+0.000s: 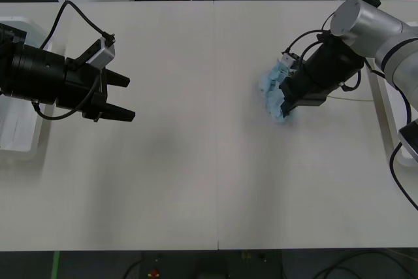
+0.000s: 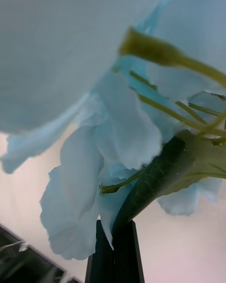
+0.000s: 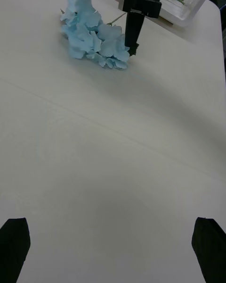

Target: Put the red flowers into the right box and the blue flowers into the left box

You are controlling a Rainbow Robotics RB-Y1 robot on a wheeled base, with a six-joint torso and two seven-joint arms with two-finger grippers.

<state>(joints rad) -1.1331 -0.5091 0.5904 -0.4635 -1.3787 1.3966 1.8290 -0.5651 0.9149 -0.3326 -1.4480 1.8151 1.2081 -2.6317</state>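
A pale-blue flower cluster lies on the white table right of centre. My right gripper is down on its near edge, black fingers together and shut on a green leaf and petals. From the left wrist view the cluster spreads beside that gripper. My left gripper hovers open over the table's left part, nothing between its fingers. The left box is behind it at the table's left edge. The right box sits at the right edge, partly hidden by my right arm. The red flowers are out of view.
Green stems lie inside the right box. A thin stem trails from the blue flower toward that box. A wide bare stretch of table separates the two arms. Chair bases stand on the floor beyond the far edge.
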